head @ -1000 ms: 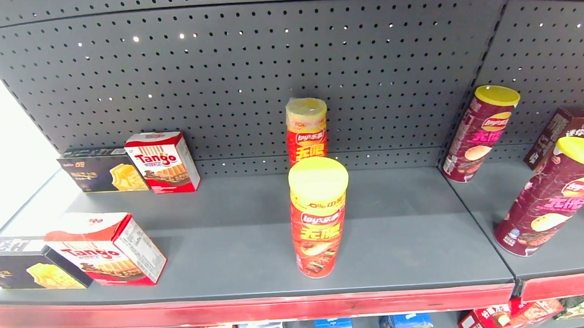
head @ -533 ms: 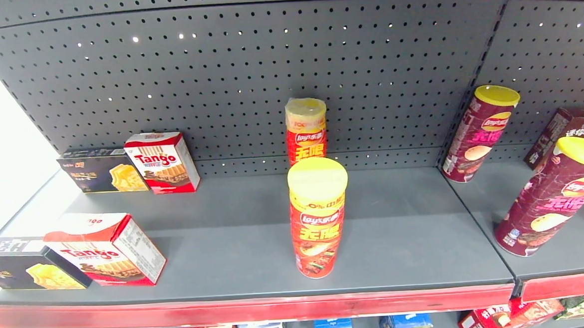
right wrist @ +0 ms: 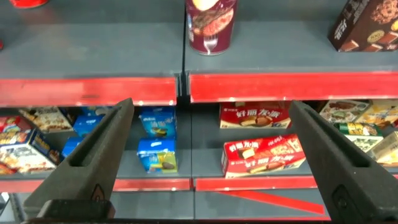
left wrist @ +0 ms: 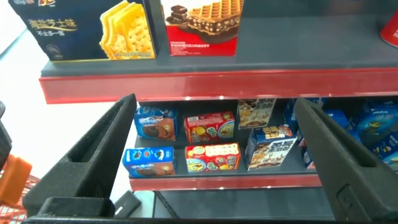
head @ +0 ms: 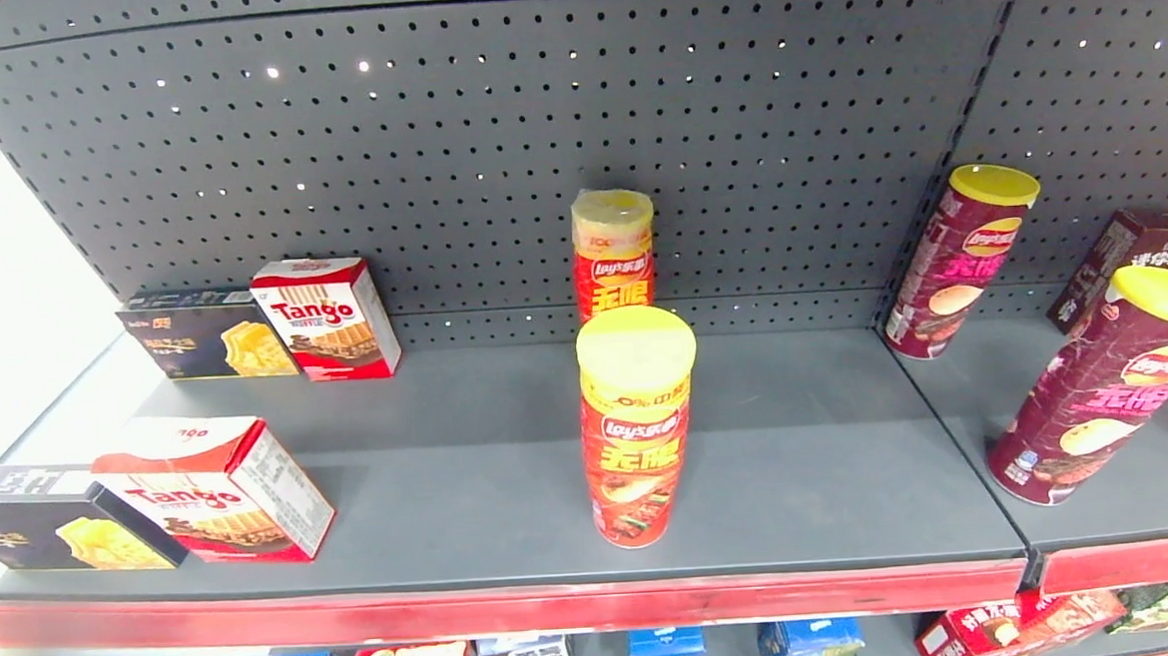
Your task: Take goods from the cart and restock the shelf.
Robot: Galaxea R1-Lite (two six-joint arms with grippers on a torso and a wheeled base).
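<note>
The grey shelf (head: 812, 476) holds two red chip cans with yellow lids, one at the front (head: 637, 425) and one behind it (head: 613, 251). Red wafer boxes (head: 218, 492) (head: 329, 316) and black biscuit boxes (head: 54, 521) (head: 207, 335) stand at the left. In the left wrist view my left gripper (left wrist: 214, 162) is open and holds nothing, below the shelf's red front edge (left wrist: 217, 84) and facing the lower shelf. My right gripper (right wrist: 211, 158) is open and bare too, before the red edge (right wrist: 280, 86) under a maroon can (right wrist: 211, 25).
Two maroon cans (head: 960, 260) (head: 1097, 386) stand on the neighbouring shelf at the right, with a dark box (head: 1130, 259) behind. Free floor lies on both sides of the red cans. The lower shelf carries several small boxes (left wrist: 208, 127) (right wrist: 264, 152).
The head camera has shifted slightly, so the whole shelf sits a little higher in the picture. No goods have moved.
</note>
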